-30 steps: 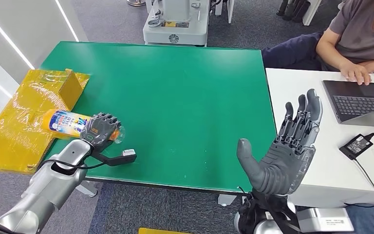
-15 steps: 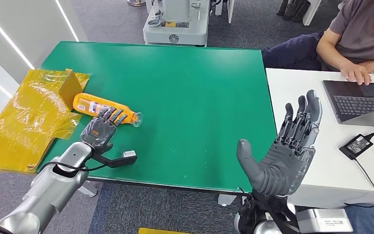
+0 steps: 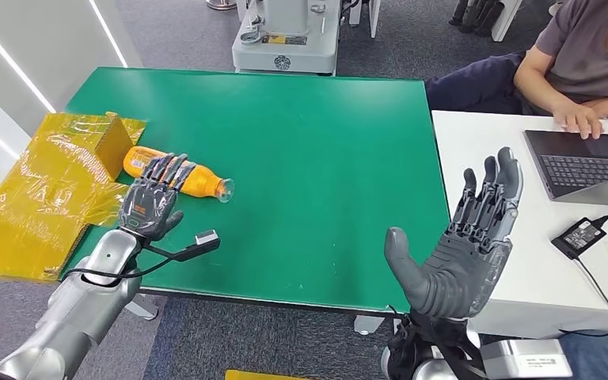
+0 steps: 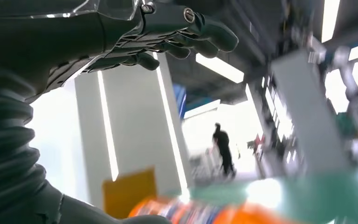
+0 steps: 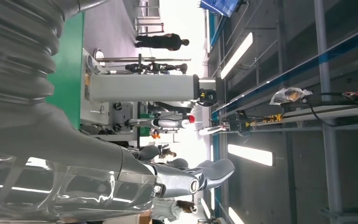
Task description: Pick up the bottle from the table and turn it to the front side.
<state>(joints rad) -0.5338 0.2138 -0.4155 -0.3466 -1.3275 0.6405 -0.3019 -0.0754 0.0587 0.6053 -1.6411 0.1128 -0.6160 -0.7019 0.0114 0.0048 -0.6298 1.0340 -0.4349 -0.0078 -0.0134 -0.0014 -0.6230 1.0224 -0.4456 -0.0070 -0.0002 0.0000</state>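
The bottle (image 3: 176, 176) lies on the worktop (image 3: 309, 158). Left hand (image 3: 152, 204) hovers, fingers apart, holding nothing. The round bottle might roll away.

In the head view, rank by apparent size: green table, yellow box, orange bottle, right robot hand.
1. green table
2. yellow box
3. right robot hand, though it sits near the camera, so it looks bigger than it is
4. orange bottle, partly covered by the left robot hand
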